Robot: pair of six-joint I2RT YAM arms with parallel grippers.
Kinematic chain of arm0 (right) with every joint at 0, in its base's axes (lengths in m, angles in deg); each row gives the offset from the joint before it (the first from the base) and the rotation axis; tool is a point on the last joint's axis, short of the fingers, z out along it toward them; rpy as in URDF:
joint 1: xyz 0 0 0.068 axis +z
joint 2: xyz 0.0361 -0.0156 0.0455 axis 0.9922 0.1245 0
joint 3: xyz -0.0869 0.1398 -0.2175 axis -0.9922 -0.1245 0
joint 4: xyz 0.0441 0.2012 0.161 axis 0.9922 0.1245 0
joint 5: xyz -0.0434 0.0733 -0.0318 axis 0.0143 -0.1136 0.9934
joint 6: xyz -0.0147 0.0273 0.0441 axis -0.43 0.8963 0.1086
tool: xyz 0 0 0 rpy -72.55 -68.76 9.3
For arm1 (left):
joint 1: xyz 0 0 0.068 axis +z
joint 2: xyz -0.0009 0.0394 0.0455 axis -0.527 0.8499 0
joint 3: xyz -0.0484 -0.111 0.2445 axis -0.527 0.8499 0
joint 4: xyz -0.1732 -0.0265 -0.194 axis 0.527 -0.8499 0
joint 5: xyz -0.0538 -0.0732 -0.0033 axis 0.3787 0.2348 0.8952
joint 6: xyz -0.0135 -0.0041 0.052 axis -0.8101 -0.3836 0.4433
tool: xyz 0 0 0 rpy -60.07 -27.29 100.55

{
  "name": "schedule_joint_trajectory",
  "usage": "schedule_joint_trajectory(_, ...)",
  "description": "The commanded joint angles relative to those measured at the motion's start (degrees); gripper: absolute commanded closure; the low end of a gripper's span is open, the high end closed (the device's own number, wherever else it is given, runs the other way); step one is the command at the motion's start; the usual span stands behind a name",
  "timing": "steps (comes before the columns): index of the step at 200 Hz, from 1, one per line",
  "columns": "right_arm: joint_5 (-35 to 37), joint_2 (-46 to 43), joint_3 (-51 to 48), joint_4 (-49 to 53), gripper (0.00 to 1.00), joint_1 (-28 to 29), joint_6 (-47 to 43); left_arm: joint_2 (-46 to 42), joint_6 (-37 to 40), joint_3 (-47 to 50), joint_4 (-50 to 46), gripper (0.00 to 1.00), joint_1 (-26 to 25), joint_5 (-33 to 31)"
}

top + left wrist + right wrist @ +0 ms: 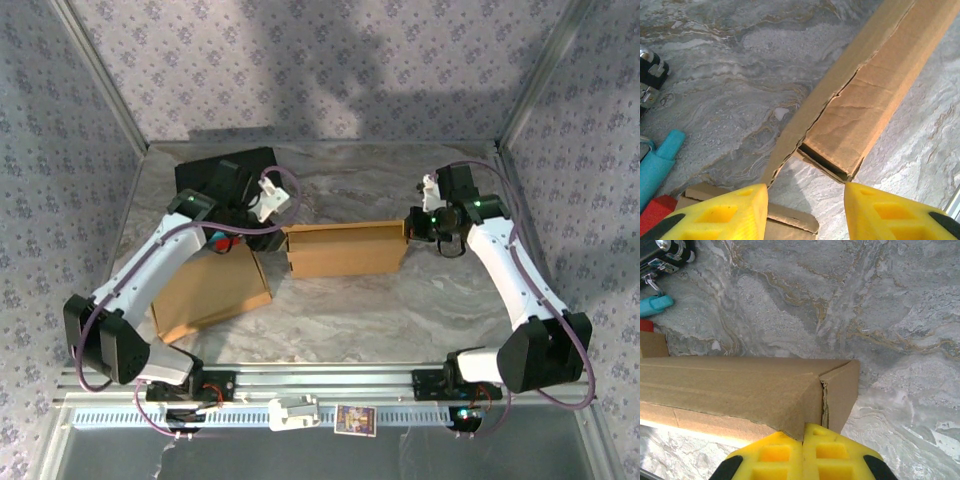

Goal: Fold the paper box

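The paper box is a long brown cardboard shape lying across the middle of the table. My right gripper sits at its right end, and in the right wrist view the yellow fingers press together on the box's corner wall. At the box's left end is my left gripper. In the left wrist view this gripper is open, its fingertips apart. The box's open, torn end lies just beyond them, near the right-hand tip.
A flat brown cardboard panel lies under the left arm, its edge below the left fingers. A blue and red tool and a black-and-silver object sit left of the box. Patterned walls enclose the table.
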Motion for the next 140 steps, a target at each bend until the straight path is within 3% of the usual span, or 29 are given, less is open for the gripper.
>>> schedule_joint_trajectory(1, -0.17, 0.55, 1.42, 2.26, 1.00, 0.37, -0.20, 0.61, 2.97, -0.84, -0.05, 0.58, -0.27, 0.18)
schedule_joint_trajectory(19, -0.30, 0.52, 1.37, 2.14, 1.00, 0.37, -0.23, 1.45, 2.46, -0.94, 0.51, 0.65, -0.38, -0.84)
schedule_joint_trajectory(47, -0.44, 0.70, 1.45, 2.01, 1.00, 0.41, -0.22, 2.80, 2.27, -1.68, 1.48, 0.68, -0.55, -2.38)
schedule_joint_trajectory(99, -0.52, 0.44, 1.52, 2.27, 1.00, 0.37, -0.33, 3.28, 2.67, -2.32, 3.48, 0.57, -0.55, -4.85)
schedule_joint_trajectory(140, -0.43, 0.59, 1.28, 2.18, 1.00, 0.34, -0.23, 4.20, 2.11, -2.76, 4.03, 0.67, -0.55, -3.19)
